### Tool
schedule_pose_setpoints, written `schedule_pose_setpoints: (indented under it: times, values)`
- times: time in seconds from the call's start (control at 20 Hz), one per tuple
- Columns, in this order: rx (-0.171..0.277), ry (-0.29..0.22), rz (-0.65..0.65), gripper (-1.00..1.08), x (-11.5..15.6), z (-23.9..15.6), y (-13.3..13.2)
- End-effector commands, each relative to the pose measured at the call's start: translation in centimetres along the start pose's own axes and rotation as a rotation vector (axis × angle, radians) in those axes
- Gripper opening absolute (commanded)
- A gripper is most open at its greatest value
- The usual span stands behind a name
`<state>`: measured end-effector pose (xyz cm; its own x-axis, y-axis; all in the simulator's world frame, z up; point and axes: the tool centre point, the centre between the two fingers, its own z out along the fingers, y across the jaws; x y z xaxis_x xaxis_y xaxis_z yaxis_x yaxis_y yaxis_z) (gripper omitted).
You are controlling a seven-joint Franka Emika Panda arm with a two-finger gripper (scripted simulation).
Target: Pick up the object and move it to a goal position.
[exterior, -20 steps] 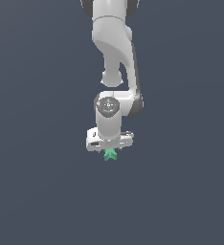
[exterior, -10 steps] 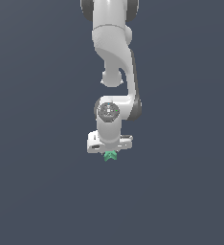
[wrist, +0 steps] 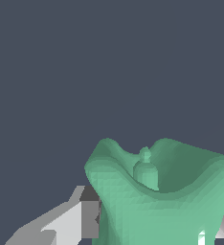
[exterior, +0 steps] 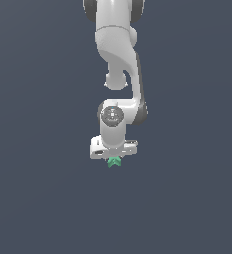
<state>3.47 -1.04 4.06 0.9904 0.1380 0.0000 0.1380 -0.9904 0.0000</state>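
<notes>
While my white two-fingered gripper (exterior: 114,158) points straight down, its fingers are closed on the small teal-green star-shaped piece (exterior: 114,161), which sits between and just below the fingertips. It looks rigid, light and smooth, so it may slip; I judge the narrow waist between lobes (wrist: 147,191) the best hold.

From my remote station, open dark grey space surrounds the arm (exterior: 119,54) on every side in the exterior view; I see nothing standing to either side or below. The only body close to the fingers (wrist: 68,221) is the teal-green object (exterior: 114,161), which fills the gap between them in the wrist view.
</notes>
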Motion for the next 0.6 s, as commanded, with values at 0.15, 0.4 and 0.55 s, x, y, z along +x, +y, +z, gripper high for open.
schedule_pose_setpoints:
  times: [0.15, 0.4, 0.55]
  values:
    - [0.000, 0.000, 0.000, -1.00, -0.3, -0.7, -0.4]
    - [0.000, 0.000, 0.000, -1.00, -1.1, -2.3, -1.4]
    - [0.000, 0.000, 0.000, -1.00, -1.8, -3.7, -2.2]
